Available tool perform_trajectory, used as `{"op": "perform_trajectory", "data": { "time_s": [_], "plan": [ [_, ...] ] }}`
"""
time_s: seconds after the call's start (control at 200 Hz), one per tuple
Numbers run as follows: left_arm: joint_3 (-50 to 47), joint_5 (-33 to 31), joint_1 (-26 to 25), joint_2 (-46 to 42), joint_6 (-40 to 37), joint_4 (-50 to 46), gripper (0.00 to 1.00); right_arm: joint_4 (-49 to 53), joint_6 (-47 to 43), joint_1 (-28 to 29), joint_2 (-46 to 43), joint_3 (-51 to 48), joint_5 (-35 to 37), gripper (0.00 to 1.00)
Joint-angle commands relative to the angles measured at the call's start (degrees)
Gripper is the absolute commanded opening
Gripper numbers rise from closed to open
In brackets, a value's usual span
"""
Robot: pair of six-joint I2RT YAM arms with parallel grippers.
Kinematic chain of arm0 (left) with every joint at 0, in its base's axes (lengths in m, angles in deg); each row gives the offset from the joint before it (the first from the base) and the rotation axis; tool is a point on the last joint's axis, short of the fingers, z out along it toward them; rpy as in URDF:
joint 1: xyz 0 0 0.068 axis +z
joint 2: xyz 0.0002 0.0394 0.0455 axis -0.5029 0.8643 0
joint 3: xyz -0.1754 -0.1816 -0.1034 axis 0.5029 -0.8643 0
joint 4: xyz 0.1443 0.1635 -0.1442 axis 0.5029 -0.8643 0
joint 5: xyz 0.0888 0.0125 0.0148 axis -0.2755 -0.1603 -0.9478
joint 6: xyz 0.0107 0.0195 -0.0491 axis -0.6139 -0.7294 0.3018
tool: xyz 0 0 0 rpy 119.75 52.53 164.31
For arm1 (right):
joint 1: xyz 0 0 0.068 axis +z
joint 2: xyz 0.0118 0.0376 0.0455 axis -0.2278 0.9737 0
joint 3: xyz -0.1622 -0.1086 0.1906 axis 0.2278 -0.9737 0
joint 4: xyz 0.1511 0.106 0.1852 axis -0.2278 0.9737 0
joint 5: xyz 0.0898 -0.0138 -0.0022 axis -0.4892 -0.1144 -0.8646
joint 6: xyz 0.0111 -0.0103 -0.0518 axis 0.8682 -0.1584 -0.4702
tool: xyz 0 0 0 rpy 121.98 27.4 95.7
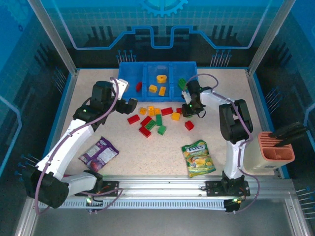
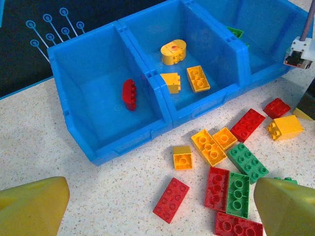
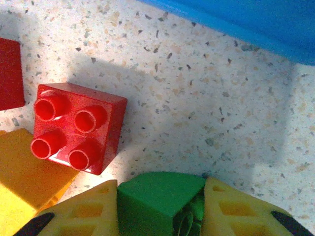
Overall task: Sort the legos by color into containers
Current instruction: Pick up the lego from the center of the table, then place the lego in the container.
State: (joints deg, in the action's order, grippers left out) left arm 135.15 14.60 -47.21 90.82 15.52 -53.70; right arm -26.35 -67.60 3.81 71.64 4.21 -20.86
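The right gripper (image 3: 160, 209) pinches a green brick (image 3: 157, 194) beside a red brick (image 3: 76, 128). The left gripper (image 2: 160, 206) hangs wide open and empty over loose legos (image 2: 209, 147) by the blue tray (image 2: 118, 142).

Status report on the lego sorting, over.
Left gripper open by the loose legos. Right gripper shut on a green lego. Blue tray partly filled, colors separated. Red lego close beside the grip.

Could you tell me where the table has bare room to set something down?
Bare table lies between the purple packet and the snack bag. Crowded before the blue tray, where loose legos cluster beside the right gripper, shut on a green lego.
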Motion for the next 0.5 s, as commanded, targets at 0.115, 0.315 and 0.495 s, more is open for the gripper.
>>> {"op": "perform_trajectory", "data": {
  "time_s": [0.115, 0.315, 0.495],
  "plan": [
    [0.79, 1.14, 0.76, 0.17, 0.96, -0.07, 0.97, 5.65, -0.15, -0.22, -4.06, 3.21, 0.41, 0.26],
    [0.94, 1.09, 0.84, 0.2, 0.83, -0.16, 0.97, 8.47, -0.83, -0.62, -4.41, 13.65, -0.66, 0.27],
    [1.14, 0.9, 0.81, 0.43, 0.62, -0.42, 0.97, 9.45, -2.56, -1.43, 2.94, 26.88, 1.6, 0.29]
  ]
}}
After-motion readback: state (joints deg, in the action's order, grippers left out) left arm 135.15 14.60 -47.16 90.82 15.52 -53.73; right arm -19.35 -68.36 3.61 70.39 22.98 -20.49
